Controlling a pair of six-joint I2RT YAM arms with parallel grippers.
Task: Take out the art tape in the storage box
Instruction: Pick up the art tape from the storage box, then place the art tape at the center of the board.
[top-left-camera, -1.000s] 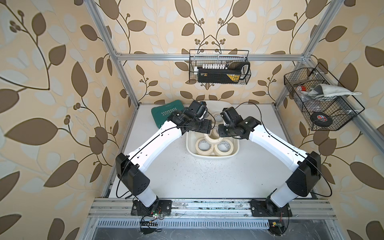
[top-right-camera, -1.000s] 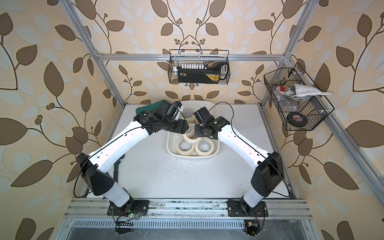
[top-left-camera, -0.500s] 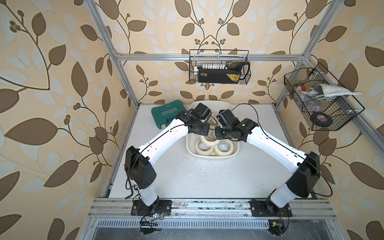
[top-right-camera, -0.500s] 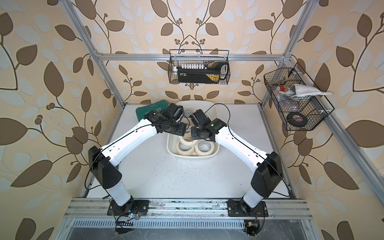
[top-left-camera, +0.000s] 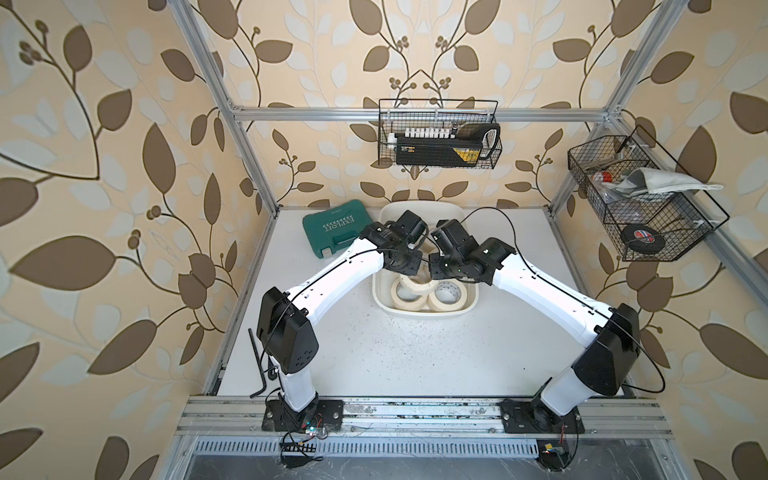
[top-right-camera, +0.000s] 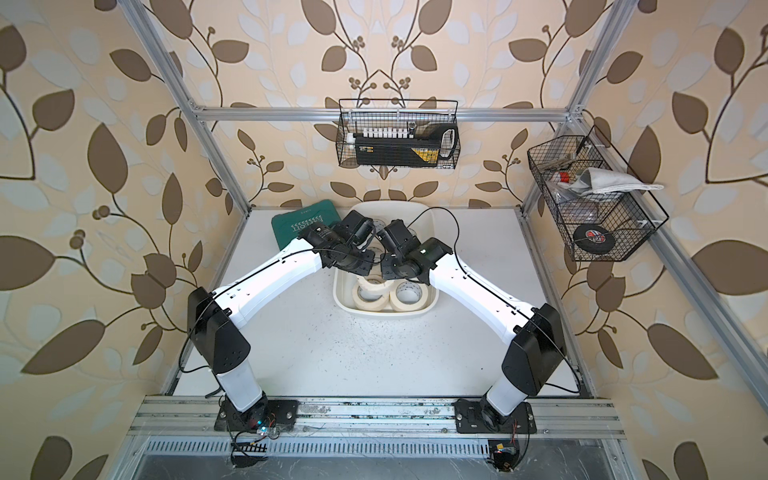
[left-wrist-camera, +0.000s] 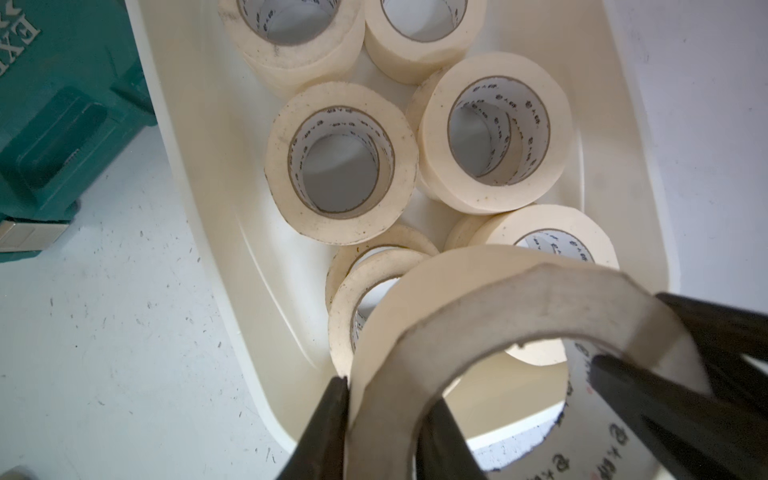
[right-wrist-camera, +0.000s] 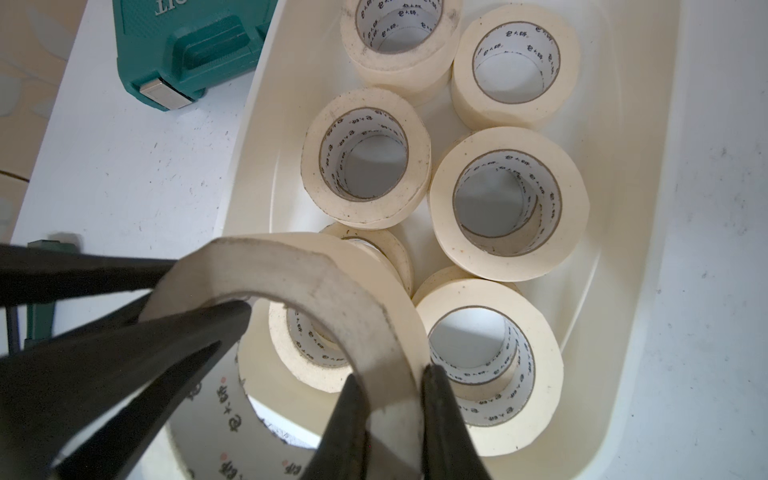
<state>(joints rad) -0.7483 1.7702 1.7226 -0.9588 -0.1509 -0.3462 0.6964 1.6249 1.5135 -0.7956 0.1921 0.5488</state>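
We hold one art tape roll (left-wrist-camera: 478, 291) low in both wrist frames, over the storage box (right-wrist-camera: 615, 166); left gripper (left-wrist-camera: 386, 419) and right gripper (right-wrist-camera: 390, 399) each pinch its wall on opposite sides, probably to steady or pass it; other rolls (right-wrist-camera: 365, 158) lie inside.

We find the left arm (top-left-camera: 345, 270) and right arm (top-left-camera: 536, 282) meeting over the storage box (top-left-camera: 426, 314), blocking its middle. Inside, the art tape (left-wrist-camera: 340, 172) sits packed, with slim gaps only. The teal tool case (top-left-camera: 334, 227) crowds its far left side; the table (top-left-camera: 395, 365) in front lies open.
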